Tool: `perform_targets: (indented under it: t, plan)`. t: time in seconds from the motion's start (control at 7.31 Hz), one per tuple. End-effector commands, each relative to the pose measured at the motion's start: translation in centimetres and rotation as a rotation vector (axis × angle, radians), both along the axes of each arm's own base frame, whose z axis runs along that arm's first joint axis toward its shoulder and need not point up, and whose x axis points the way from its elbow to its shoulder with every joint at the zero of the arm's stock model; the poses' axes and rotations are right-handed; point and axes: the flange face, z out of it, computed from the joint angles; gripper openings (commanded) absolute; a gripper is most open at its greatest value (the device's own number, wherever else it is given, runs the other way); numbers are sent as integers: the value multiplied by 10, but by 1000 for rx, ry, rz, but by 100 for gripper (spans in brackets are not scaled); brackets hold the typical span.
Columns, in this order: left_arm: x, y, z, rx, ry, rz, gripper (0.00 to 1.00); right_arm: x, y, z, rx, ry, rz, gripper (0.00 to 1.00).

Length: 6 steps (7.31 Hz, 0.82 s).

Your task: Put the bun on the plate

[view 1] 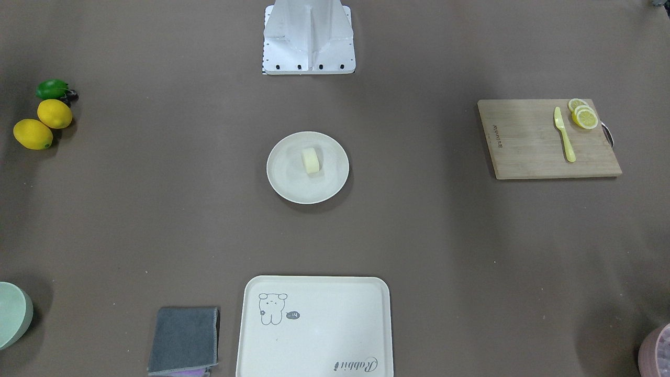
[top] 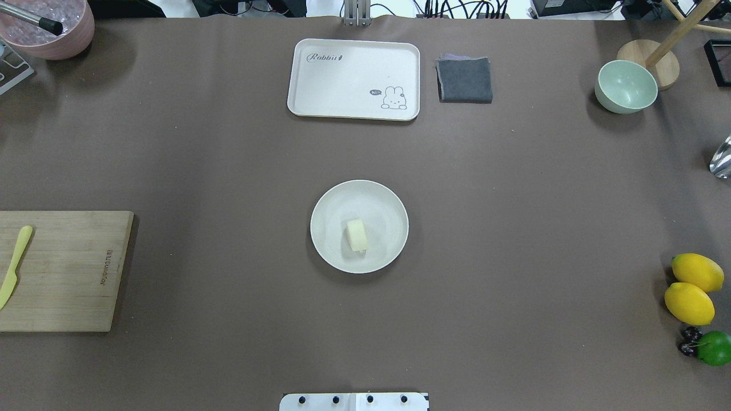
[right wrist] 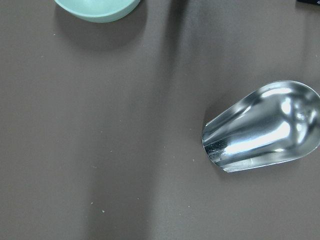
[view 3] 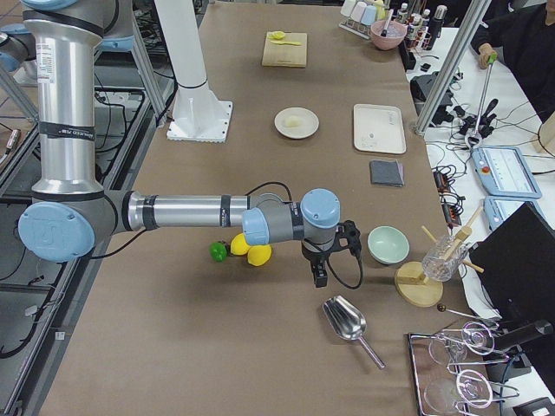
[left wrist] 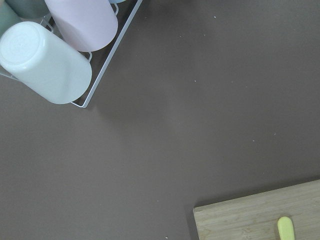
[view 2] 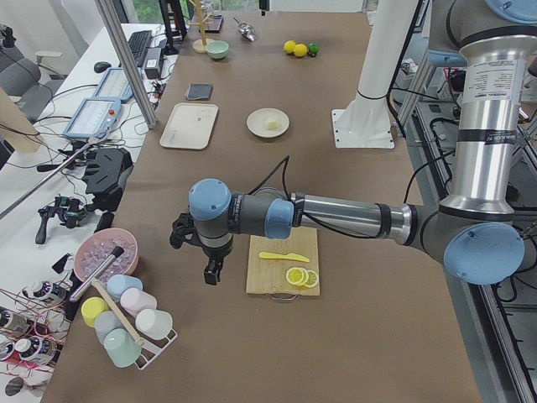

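The pale cream bun (view 1: 310, 159) (top: 357, 234) lies on the round cream-white plate (view 1: 282, 183) (top: 331, 200) at the table's middle, slightly toward the robot's side of the plate's centre. No gripper is near it. My left gripper (view 2: 212, 273) hangs over the table's left end, between the cutting board and the cup rack. My right gripper (view 3: 319, 277) hangs over the right end, near the green bowl and the metal scoop. Both show only in the side views, so I cannot tell whether they are open or shut.
A cream tray (top: 354, 79) and a grey cloth (top: 465, 80) lie at the far edge. A green bowl (top: 625, 87), lemons (top: 690, 302) and a lime (top: 715, 348) sit on the right. On the left are a cutting board (top: 63, 271) with a knife (top: 14, 265), and a cup rack (view 2: 126, 323).
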Motion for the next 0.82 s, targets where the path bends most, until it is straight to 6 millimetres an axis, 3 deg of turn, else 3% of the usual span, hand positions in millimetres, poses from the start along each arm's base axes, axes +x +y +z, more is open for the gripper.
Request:
perform_targets:
  t: [0.0,0.27,0.68]
  plan:
    - [3,11,-2,-85,46,-68,98,1,1,3,-8,5,5,100]
    - [3,14,10,-108,44,-66,98,1,1,4,-10,8,5,100]
    - [3,14,7,-99,43,-65,98,1,2,4,-11,4,6,100]
